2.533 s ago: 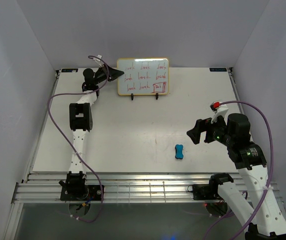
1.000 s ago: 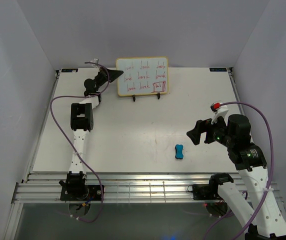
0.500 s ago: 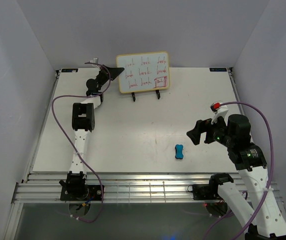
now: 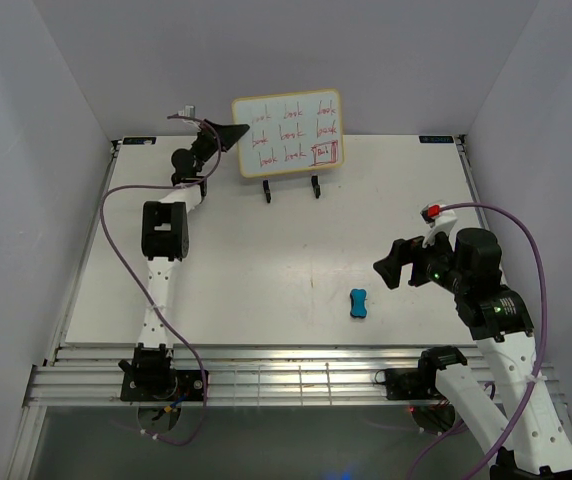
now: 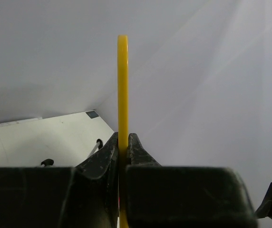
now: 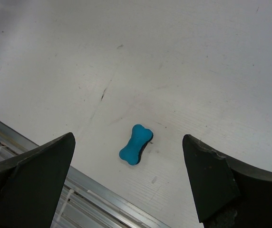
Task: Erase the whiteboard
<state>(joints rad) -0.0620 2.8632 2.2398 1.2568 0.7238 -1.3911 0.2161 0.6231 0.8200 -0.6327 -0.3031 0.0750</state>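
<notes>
Top external view, nearest first: on the white table (image 4: 266, 260), at about 5 o'clock from its centre, lies a small blue bone-shaped eraser (image 4: 359, 302), flat and alone. Just beyond it, toward 3 o'clock, the right gripper (image 4: 391, 265) hangs above the table with its jaws spread wide and nothing between them. Its wrist camera looks slantwise down past both dark fingers (image 6: 36, 166) at the eraser, which sits on the table between them, well below and untouched.

Farther back, at 12 o'clock near the table's far edge, two black feet of a wire stand (image 4: 266, 195) rest on the surface. Right above them is the whiteboard (image 4: 288, 133), its face toward the camera, slightly tilted and covered with rows of red handwriting, with a red boxed mark in its lower right corner. Whether the board touches the stand cannot be told.

At 11 o'clock the left gripper (image 4: 228, 135) reaches to the board's left edge. Its wrist camera shows the jaws pressed tight on the thin yellow frame, which rises edge-on between the fingertips.
</notes>
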